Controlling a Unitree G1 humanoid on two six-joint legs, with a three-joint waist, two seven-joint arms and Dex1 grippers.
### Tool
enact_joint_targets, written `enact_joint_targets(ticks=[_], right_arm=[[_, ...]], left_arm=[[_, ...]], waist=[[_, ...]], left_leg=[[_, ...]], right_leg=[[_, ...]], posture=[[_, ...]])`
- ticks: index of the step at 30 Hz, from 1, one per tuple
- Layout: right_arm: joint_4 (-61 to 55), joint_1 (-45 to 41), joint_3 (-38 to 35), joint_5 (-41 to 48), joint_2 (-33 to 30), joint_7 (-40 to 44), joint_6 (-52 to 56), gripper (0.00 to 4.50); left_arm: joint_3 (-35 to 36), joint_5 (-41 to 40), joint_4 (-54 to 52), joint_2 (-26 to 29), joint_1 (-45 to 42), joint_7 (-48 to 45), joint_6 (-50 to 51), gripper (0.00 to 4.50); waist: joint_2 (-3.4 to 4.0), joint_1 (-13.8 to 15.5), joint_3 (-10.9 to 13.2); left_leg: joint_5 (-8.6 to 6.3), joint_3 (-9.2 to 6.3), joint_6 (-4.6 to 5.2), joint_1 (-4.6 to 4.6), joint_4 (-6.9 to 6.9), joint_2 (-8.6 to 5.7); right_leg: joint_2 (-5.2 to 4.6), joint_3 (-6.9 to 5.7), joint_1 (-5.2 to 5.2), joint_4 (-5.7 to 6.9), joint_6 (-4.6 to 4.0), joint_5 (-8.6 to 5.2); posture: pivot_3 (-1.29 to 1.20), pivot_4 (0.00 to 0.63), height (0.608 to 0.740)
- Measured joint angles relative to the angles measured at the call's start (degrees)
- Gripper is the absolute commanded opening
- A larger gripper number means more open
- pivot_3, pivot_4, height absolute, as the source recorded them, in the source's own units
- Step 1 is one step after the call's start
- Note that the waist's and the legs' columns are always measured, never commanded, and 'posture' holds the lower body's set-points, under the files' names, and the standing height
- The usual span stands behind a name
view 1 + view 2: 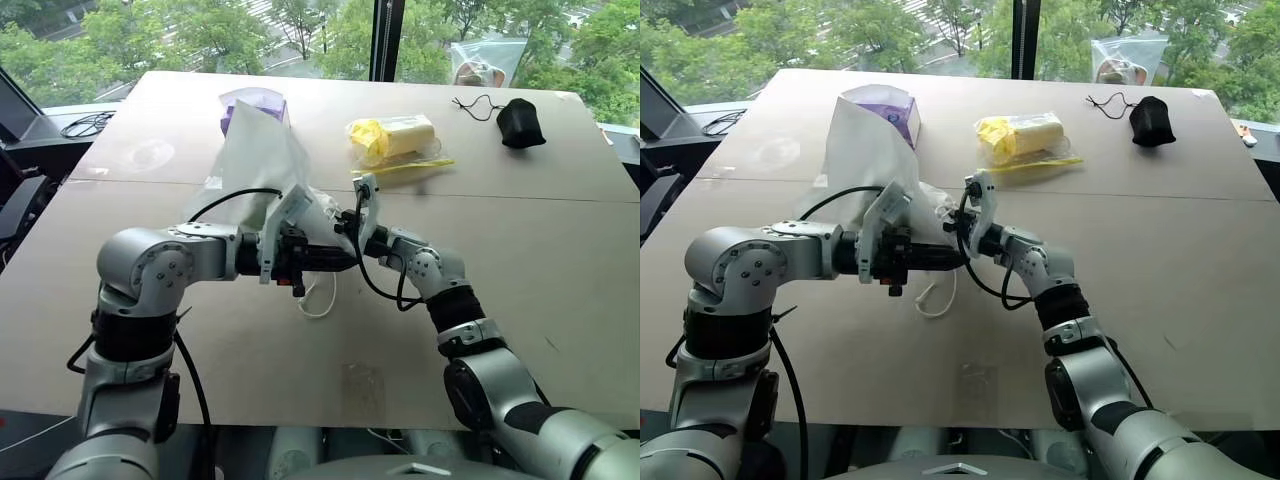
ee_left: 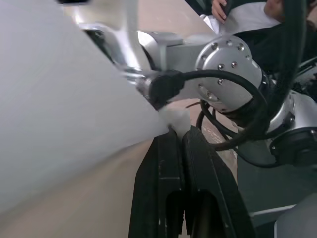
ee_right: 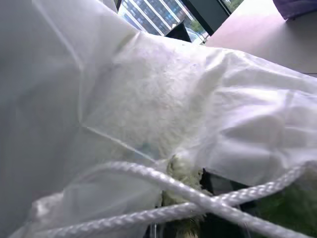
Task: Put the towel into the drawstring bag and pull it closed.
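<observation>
The drawstring bag [image 1: 262, 165] stands raised over the middle of the table, milky white and translucent. Through its wall in the right wrist view the pale green fluffy towel [image 3: 161, 106] shows inside it, with a tuft at the mouth. White cords [image 3: 198, 198] cross in front of that mouth, and one cord loop [image 1: 320, 298] hangs down to the table. My left gripper [image 1: 343, 257] reaches in from the left, shut on a white bunched bit of the bag's edge [image 2: 176, 120]. My right gripper [image 1: 350, 225] comes from the right and sits right at the bag's mouth, close above the left one.
A purple box [image 1: 255, 103] stands behind the bag. Further back lie a clear zip bag with yellow contents [image 1: 395, 140], a small black pouch with cord [image 1: 520, 122] and another clear bag [image 1: 487, 60] at the window. A person's hand [image 2: 222, 7] shows beyond the table.
</observation>
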Motion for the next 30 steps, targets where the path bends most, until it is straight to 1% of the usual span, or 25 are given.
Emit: enact_joint_targets(ticks=[2,3,4,6,9,11,12,14,15,17,19,20,21,23,24,26,29,30], right_arm=[[1.91,-0.10,-0.86,-0.23,-0.12,0.00,-1.15,1.66],[1.43,0.13,-1.54,-0.19,-0.44,-0.01,-1.22,2.32],[1.34,0.15,-1.67,-0.18,-0.48,-0.01,-1.22,2.59],[-6.07,4.04,-1.65,-0.23,-2.60,-1.88,-0.64,3.54],[-15.39,10.06,-1.35,-0.88,-7.91,-3.38,1.33,3.54],[-23.17,14.78,-0.58,-1.60,-12.42,-3.85,2.62,3.54],[-26.26,16.43,-0.13,-2.41,-14.05,-4.13,2.33,3.76],[-29.60,17.84,0.37,-3.69,-15.71,-4.90,1.69,4.45],[-32.49,18.78,1.25,-4.13,-17.00,-4.92,1.47,4.48],[-36.62,20.15,2.97,-5.19,-18.40,-5.36,1.46,4.48],[-38.06,20.43,4.24,-6.68,-19.81,-5.90,1.24,4.48],[-38.68,20.37,5.94,-8.98,-21.59,-6.33,0.41,4.48],[-38.30,20.01,7.43,-11.59,-22.64,-7.35,-0.66,4.48],[-35.14,18.46,9.62,-15.97,-22.65,-9.81,-2.73,4.48],[-29.36,15.74,11.32,-20.28,-21.58,-12.96,-5.46,4.48],[-26.56,14.68,11.87,-21.85,-20.71,-13.80,-7.23,4.48],[-26.31,14.30,12.34,-20.76,-19.21,-10.71,-9.06,4.48],[-26.86,14.28,12.80,-20.61,-19.07,-9.68,-9.39,4.10]], left_arm=[[0.07,-0.11,-0.02,-0.36,-0.05,0.94,-0.02,0.00],[0.04,-0.03,-0.01,-0.31,-0.05,1.46,-0.30,0.00],[0.05,-0.03,-0.01,-0.28,-0.05,1.49,-0.35,0.00],[-0.65,2.18,0.64,1.21,0.02,2.01,-3.96,0.00],[-0.40,8.02,4.50,4.10,0.57,2.47,-11.58,0.00],[-1.00,12.26,9.16,5.16,0.68,0.77,-19.48,0.00],[-1.32,14.15,11.70,5.82,0.36,-0.31,-22.55,0.00],[-2.46,15.79,14.60,5.99,-1.29,-2.15,-24.84,0.00],[-2.97,15.99,16.35,5.83,-2.85,-3.52,-25.55,0.00],[-3.08,16.48,18.45,5.83,-5.33,-5.31,-26.92,0.00],[-3.19,17.16,19.19,5.91,-6.55,-6.33,-28.14,0.00],[-3.84,18.25,20.01,6.08,-7.32,-7.20,-29.48,0.00],[-4.66,19.41,20.90,6.68,-7.72,-8.09,-30.86,0.00],[-5.83,21.25,22.22,7.42,-8.10,-9.46,-32.64,0.00],[-6.98,22.46,23.32,7.71,-8.82,-10.65,-33.79,0.00],[-7.45,23.13,23.49,7.71,-9.22,-11.56,-34.50,0.00],[-7.87,25.09,24.62,7.62,-10.00,-11.64,-35.57,0.00],[-7.96,25.63,24.68,7.46,-10.01,-11.41,-35.75,0.00]], waist=[[0.01,0.05,0.00],[0.01,0.05,0.01],[0.01,0.05,0.01],[0.01,0.22,0.00],[0.01,0.42,0.00],[0.01,0.59,0.01],[0.01,0.59,0.01],[0.01,0.44,0.01],[0.01,0.45,0.01],[0.01,0.42,0.01],[0.01,0.37,0.01],[0.01,0.37,0.01],[0.01,0.32,0.00],[0.01,0.07,0.01],[0.01,-0.04,0.01],[0.02,0.07,0.02],[0.02,0.20,0.02],[0.02,0.20,0.02]], left_leg=[[0.00,0.00,0.00,0.00,-0.01,0.00],[0.00,-0.01,0.00,-0.02,-0.01,0.01],[0.00,-0.01,-0.01,-0.01,-0.01,0.01],[0.00,-0.02,-0.02,-0.02,-0.03,0.01],[0.00,0.01,-0.02,-0.02,-0.05,-0.05],[0.00,0.03,-0.01,-0.02,-0.04,-0.07],[0.00,0.03,-0.01,-0.01,-0.04,-0.07],[-0.03,0.02,0.04,0.00,-0.04,-0.06],[-0.04,0.01,0.06,0.00,-0.04,-0.05],[-0.04,0.02,0.06,-0.01,-0.04,-0.03],[-0.04,0.05,0.06,-0.01,-0.02,-0.04],[-0.04,0.07,0.05,-0.01,-0.02,-0.06],[-0.04,0.08,0.06,0.00,-0.01,-0.07],[-0.04,0.11,0.06,0.01,0.00,-0.07],[-0.04,0.09,0.06,0.01,0.01,-0.06],[-0.02,0.07,0.04,-0.01,0.00,-0.05],[0.00,0.06,0.00,-0.06,-0.01,-0.03],[0.00,0.08,0.01,-0.06,0.00,-0.03]], right_leg=[[-0.08,0.00,0.00,0.00,0.00,0.00],[-0.09,-0.01,-0.01,-0.01,0.00,0.00],[-0.10,-0.01,-0.01,0.00,0.00,0.00],[-0.14,-0.04,-0.01,-0.02,0.00,0.00],[-0.21,-0.04,-0.01,-0.04,0.00,0.00],[-0.23,-0.06,-0.01,-0.04,0.00,-0.01],[-0.20,-0.05,-0.01,-0.04,0.00,-0.01],[-0.09,-0.04,-0.02,-0.01,0.00,-0.01],[0.17,-0.05,-0.02,-0.01,0.00,-0.01],[0.21,-0.03,-0.02,-0.02,0.00,-0.02],[0.21,0.01,-0.02,-0.03,0.01,-0.02],[0.20,0.02,-0.02,-0.04,0.01,-0.02],[0.20,0.03,-0.02,-0.05,0.01,-0.02],[0.21,0.06,-0.03,-0.03,0.01,-0.02],[0.25,0.06,-0.03,-0.01,0.01,-0.02],[0.25,0.04,-0.06,0.01,0.01,-0.02],[0.25,0.04,-0.06,-0.08,0.01,-0.02],[0.24,0.06,-0.06,-0.08,0.01,-0.02]], posture=[[0.00,0.150,0.740],[0.00,0.150,0.740],[0.00,0.150,0.740],[0.00,0.150,0.740],[0.00,0.150,0.740],[0.00,0.150,0.740],[0.00,0.150,0.740],[0.00,0.150,0.740],[0.00,0.150,0.740],[0.00,0.150,0.740],[0.00,0.150,0.740],[0.00,0.150,0.740],[0.00,0.150,0.740],[0.00,0.150,0.740],[0.00,0.150,0.740],[0.00,0.150,0.740],[0.00,0.150,0.740],[0.00,0.150,0.740]])
